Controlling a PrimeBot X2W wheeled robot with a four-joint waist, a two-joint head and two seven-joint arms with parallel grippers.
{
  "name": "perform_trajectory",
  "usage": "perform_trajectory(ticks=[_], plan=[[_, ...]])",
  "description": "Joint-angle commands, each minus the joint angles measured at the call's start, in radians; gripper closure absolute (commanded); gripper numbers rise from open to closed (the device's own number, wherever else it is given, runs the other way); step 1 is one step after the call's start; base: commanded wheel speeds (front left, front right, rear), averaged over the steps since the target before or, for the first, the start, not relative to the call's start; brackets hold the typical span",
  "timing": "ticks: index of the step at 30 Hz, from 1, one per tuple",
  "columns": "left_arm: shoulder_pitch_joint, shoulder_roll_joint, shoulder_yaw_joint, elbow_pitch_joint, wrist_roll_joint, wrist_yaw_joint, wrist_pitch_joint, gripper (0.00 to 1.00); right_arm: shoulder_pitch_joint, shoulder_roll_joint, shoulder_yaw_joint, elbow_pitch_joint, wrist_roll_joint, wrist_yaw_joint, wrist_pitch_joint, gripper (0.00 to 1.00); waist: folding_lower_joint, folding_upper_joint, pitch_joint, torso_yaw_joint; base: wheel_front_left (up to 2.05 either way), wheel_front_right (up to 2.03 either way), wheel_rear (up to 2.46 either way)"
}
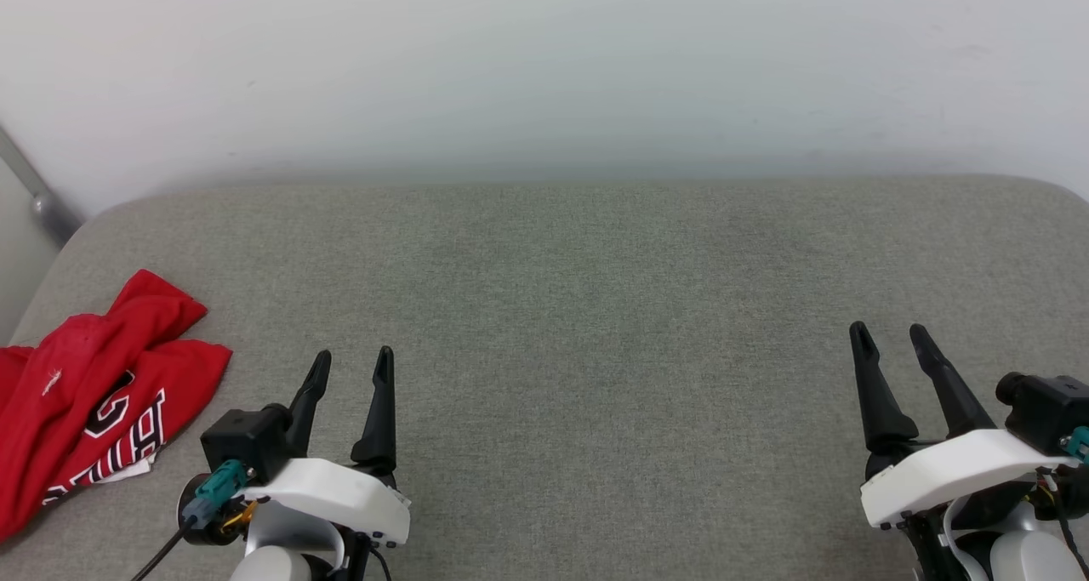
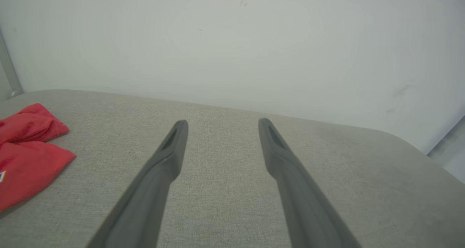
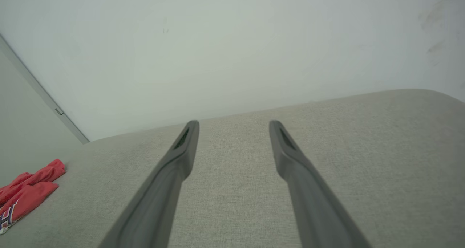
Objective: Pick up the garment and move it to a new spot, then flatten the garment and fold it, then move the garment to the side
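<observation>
The garment (image 1: pixel 94 394) is a red jersey with black, white-outlined lettering, lying crumpled at the left edge of the grey cushioned surface (image 1: pixel 595 309); part of it runs out of the head view. It also appears at the left of the left wrist view as the garment (image 2: pixel 25 153) and far left in the right wrist view as the garment (image 3: pixel 25 193). My left gripper (image 1: pixel 353 368) stands open just right of the garment, apart from it, nothing between its fingers. My right gripper (image 1: pixel 889 336) is open at the lower right, far from the cloth.
A pale wall (image 1: pixel 544 71) rises behind the cushioned surface. A grey metal bar (image 1: pixel 34 190) slants down at the far left by the surface's rounded back corner. The surface's right back corner (image 1: pixel 1046 191) is rounded too.
</observation>
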Motion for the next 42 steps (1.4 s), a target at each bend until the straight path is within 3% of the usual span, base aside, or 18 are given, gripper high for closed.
perform_trajectory(ticks=[1, 42], plan=[[-0.021, 0.008, -0.006, -0.006, 0.024, 0.004, -0.009, 0.00, 0.001, 0.003, -0.002, -0.016, -0.023, 0.000, -0.001, 0.00, -0.0001, 0.0000, 0.000, 0.000, 0.00, 0.00, 0.00], [-0.041, 0.004, -0.026, 0.067, 0.266, 0.062, -0.094, 0.00, 0.018, 0.005, -0.009, -0.018, -0.249, 0.000, -0.049, 0.00, -0.0001, 0.0000, -0.002, 0.001, 0.00, 0.00, 0.00]])
